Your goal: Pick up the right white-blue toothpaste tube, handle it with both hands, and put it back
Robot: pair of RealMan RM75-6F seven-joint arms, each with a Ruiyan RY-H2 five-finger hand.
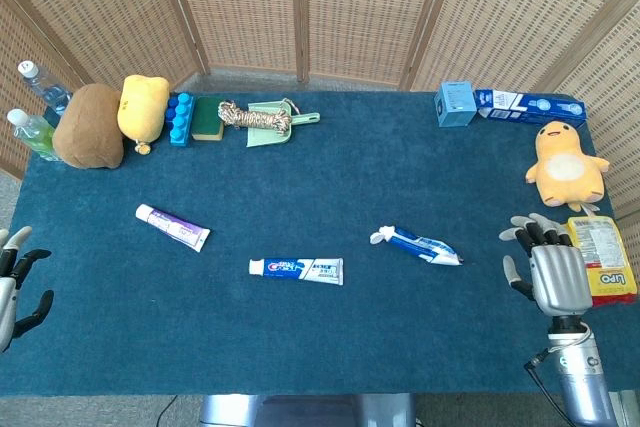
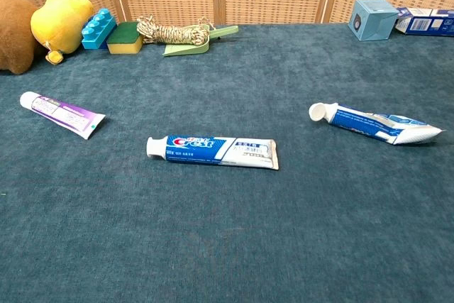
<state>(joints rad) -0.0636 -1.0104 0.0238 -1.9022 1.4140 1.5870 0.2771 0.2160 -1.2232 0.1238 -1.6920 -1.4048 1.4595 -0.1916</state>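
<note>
While the right white-blue toothpaste tube [image 1: 420, 245] lies flat on the blue cloth [image 1: 400, 167], nothing is held by the right hand [image 1: 548, 269], its fingers spread near the table's edge. The left hand [image 1: 12, 282] is seen only partly, apparently empty with fingers apart

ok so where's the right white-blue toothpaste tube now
The right white-blue toothpaste tube lies flat on the blue cloth, right of centre in the head view, between the Crest toothpaste tube and the right hand, touching neither.

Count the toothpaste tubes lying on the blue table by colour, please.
White-blue tubes: 2, the Crest tube and the right white-blue toothpaste tube
White-purple tube: 1
Total: 3
</note>
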